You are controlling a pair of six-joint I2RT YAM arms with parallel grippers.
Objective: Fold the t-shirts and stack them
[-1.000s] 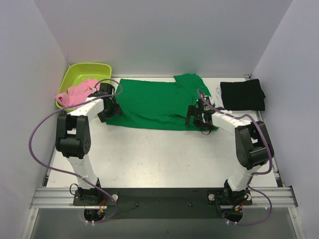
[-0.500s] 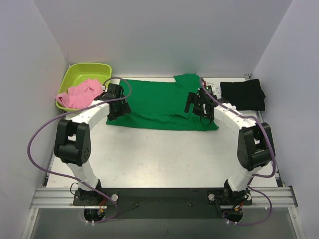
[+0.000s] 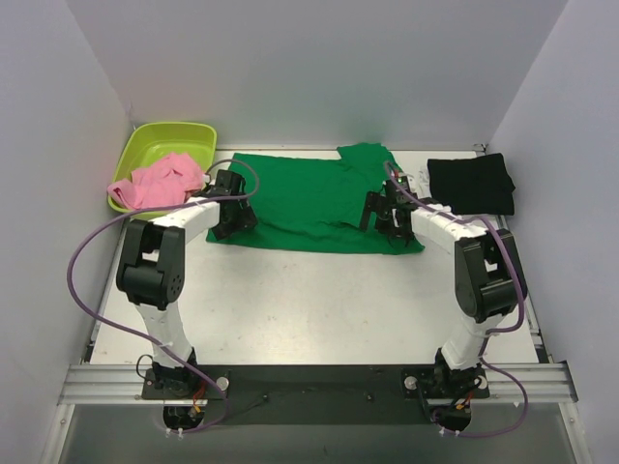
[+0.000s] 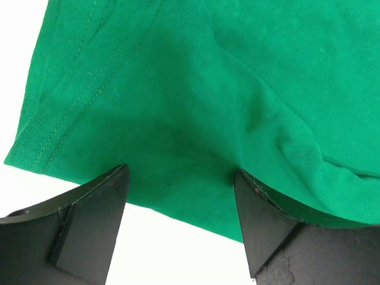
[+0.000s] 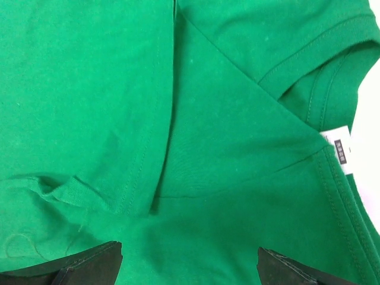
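Note:
A bright green t-shirt (image 3: 309, 198) lies spread flat across the back of the table. My left gripper (image 3: 230, 215) stands open at its near left corner. In the left wrist view the fingers (image 4: 89, 219) straddle the shirt's near edge (image 4: 196, 89), and cloth lies against the right finger. My right gripper (image 3: 384, 208) is open over the shirt's right part, near the folded sleeve. In the right wrist view green cloth (image 5: 225, 119) fills the space between the pads, with the collar and a white label (image 5: 339, 151) off at the right edge. A black t-shirt (image 3: 471, 184) lies folded at the back right. A pink t-shirt (image 3: 155, 181) is crumpled in the tub.
A lime-green plastic tub (image 3: 145, 145) stands at the back left corner, close to the left arm. White walls close the table on three sides. Bare white tabletop (image 3: 309, 300) stretches between the green shirt and the arm bases.
The left gripper has moved right onto the shirt's left corner. The right gripper has moved away from the shirt's near edge toward the collar. Both stay open.

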